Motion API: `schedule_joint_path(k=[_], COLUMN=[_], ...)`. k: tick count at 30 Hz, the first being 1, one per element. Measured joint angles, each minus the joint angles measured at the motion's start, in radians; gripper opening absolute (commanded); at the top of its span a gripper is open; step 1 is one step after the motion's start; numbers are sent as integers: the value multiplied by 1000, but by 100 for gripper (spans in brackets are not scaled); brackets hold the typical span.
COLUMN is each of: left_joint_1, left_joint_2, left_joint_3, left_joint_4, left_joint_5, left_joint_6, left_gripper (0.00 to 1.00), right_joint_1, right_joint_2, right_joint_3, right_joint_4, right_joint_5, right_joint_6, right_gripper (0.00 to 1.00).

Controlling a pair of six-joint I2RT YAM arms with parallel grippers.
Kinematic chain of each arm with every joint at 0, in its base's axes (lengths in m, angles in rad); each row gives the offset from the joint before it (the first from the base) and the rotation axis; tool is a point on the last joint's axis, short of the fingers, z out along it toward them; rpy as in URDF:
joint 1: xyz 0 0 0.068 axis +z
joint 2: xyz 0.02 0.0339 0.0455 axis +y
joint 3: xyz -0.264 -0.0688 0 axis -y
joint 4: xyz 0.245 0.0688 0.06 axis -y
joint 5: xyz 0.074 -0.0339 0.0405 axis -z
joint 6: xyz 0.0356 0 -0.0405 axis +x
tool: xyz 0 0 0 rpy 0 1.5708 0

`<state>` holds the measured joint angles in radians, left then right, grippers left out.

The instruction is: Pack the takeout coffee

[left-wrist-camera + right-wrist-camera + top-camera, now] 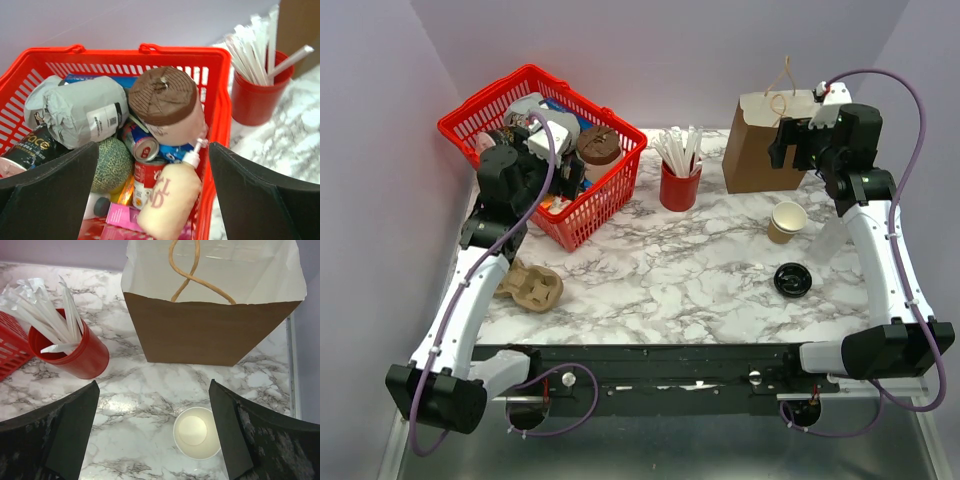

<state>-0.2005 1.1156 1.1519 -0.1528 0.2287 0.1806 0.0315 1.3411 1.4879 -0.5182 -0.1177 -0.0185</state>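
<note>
Marble, white veined with grey, covers the table (670,270), with pale lilac walls closing it in. Little writing can be read: a dark pouch (27,150) in the red basket (470,115) shows the letters "ace", a cream pump bottle (167,200) carries large reddish letters I cannot make out, and a grey wrapped package (75,107) has a white barcode label too small to read. A round item with a brown top lies tilted inside that basket, on top of a red can (146,175) and beside a netted green melon (112,165). On the marble I count one red cup of white wrapped straws (75,352), one brown paper bag (210,335) standing open with a twine handle, the takeout coffee – one lidless paper cup (197,432) – upright just in front of the bag, one loose black lid (791,279) nearer the arms, and one cardboard cup carrier (530,287) by the basket's near corner. Two arms are at work. One reaches up the left edge, its wrist above the basket; the left gripper (152,147) hangs over the goods inside with jaws spread wide, holding nothing. The other runs up the right edge to the bag – the right gripper (152,385) is raised above the lidless cup, jaws likewise wide and empty.
</note>
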Motion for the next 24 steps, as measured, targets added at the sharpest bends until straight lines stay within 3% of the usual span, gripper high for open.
schedule_joint_path(k=[8, 15, 20, 24], left_joint_1=[0, 0, 0, 0], left_joint_2=[-158, -171, -172, -174], left_joint_3=[89, 215, 214, 211], left_joint_4=[-349, -652, -942, -1081], left_joint_5=[69, 152, 209, 226], left_joint_6=[150, 213, 438, 628], left_gripper=[98, 94, 87, 85], right_joint_1=[0, 2, 3, 3], right_joint_2=[-7, 8, 53, 77], right_joint_3=[-1, 14, 32, 32], right_joint_4=[-5, -93, -123, -132], right_joint_5=[-106, -413, -530, -585], right_joint_6=[-92, -218, -247, -249], right_gripper=[100, 100, 100, 100])
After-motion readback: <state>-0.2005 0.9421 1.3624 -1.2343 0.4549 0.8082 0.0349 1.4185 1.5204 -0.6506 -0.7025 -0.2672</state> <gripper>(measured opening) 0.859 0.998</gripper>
